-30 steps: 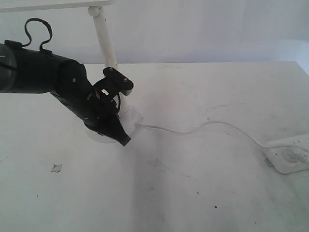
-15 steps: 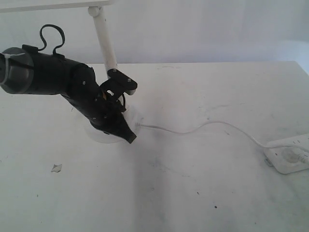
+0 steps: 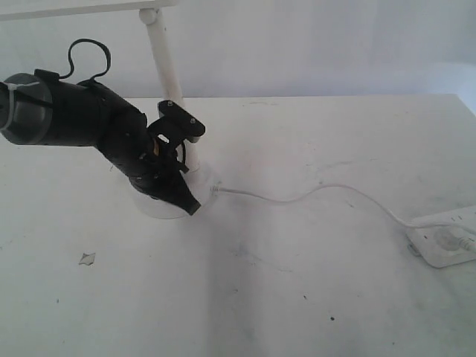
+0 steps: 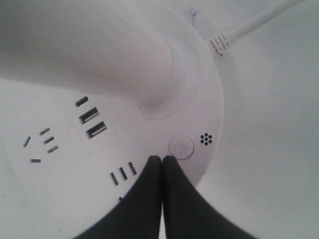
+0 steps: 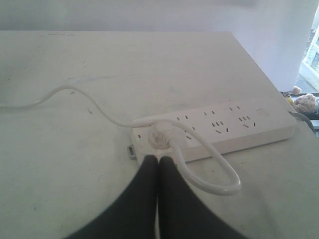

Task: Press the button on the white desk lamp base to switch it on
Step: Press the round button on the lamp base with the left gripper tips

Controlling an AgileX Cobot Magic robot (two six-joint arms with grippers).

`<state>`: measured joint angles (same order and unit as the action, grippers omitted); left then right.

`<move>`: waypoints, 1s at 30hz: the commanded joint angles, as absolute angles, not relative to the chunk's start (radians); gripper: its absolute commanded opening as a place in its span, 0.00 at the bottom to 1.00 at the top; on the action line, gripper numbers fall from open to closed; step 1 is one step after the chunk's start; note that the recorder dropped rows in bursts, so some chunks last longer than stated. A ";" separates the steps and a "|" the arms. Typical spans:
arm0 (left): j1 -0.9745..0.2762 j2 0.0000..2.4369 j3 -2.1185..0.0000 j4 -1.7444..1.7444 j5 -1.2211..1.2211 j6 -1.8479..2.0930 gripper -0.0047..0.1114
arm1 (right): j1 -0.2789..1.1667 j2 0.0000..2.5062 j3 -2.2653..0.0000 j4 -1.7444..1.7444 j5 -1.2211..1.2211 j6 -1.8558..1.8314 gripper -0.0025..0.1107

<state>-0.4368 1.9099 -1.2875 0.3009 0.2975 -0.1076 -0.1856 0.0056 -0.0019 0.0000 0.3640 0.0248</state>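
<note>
White desk lamp base [image 4: 60,194]: beneath the claw; light, may skid under an off-centre push.
Left claw [image 4: 162,158]: tips pinched together, holding nothing.
Button [image 4: 181,146]: just beyond the tips, slightly off their line; a straight descent risks hitting bare plastic.

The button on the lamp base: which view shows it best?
The left wrist view: the button is a clear circle just past the shut left gripper. In the exterior view the gripper hides it. The right wrist view shows the power strip instead.
</note>
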 commanded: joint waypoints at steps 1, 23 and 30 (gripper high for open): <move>-0.440 1.907 -1.293 0.316 0.276 -0.151 0.04 | -0.180 0.000 0.000 0.000 0.351 0.027 0.02; -0.442 1.911 -1.293 0.266 0.262 -0.161 0.04 | -0.180 0.000 0.000 0.000 0.351 0.029 0.02; -0.443 1.911 -1.287 0.259 0.269 -0.157 0.04 | -0.180 0.000 0.000 0.000 0.351 0.029 0.02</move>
<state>-0.4368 1.9126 -1.2875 0.2693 0.2534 -0.1519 -0.1856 0.0056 -0.0019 0.0000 0.3640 0.0248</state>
